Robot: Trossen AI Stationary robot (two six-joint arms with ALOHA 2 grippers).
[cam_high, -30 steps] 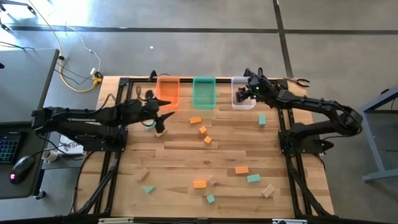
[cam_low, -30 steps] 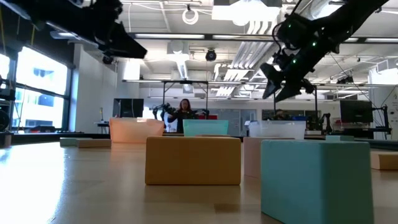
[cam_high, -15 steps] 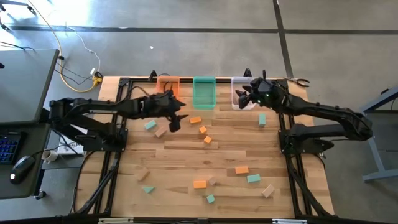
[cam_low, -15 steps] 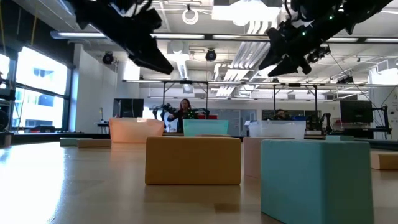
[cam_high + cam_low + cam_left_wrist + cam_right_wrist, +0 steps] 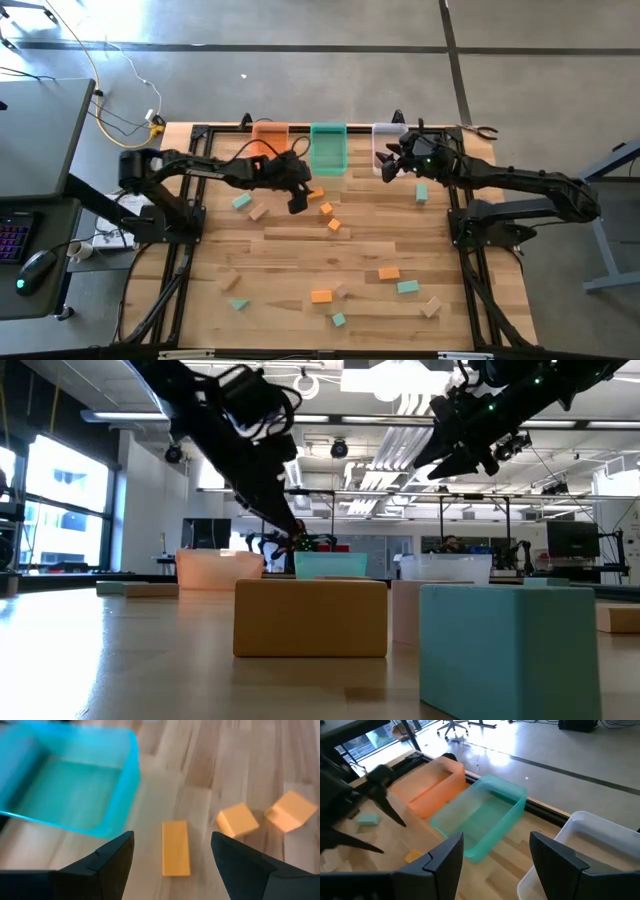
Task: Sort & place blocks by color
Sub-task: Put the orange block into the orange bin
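Both pairs of dark fingers are spread apart and hold nothing: the left gripper (image 5: 172,852) hovers above an orange brick (image 5: 176,848) lying just beside the green bin (image 5: 75,795), with two orange cubes (image 5: 238,819) close by, while the right gripper (image 5: 495,852) hangs over the near edge of the clear bin (image 5: 600,840), looking across the green bin toward the orange bin (image 5: 432,790). By the look of it, sorting has barely begun: the bins appear empty where they can be seen, and the blocks (image 5: 389,273), orange, teal and pale wood, lie scattered over both halves of the table (image 5: 270,270), about a dozen left to place. The surface is light wooden planking in a black frame. Beyond it stretches a grey concrete floor, with a yellow cable (image 5: 105,75) trailing past a desk at the left, and a large workshop with ceiling lights behind.
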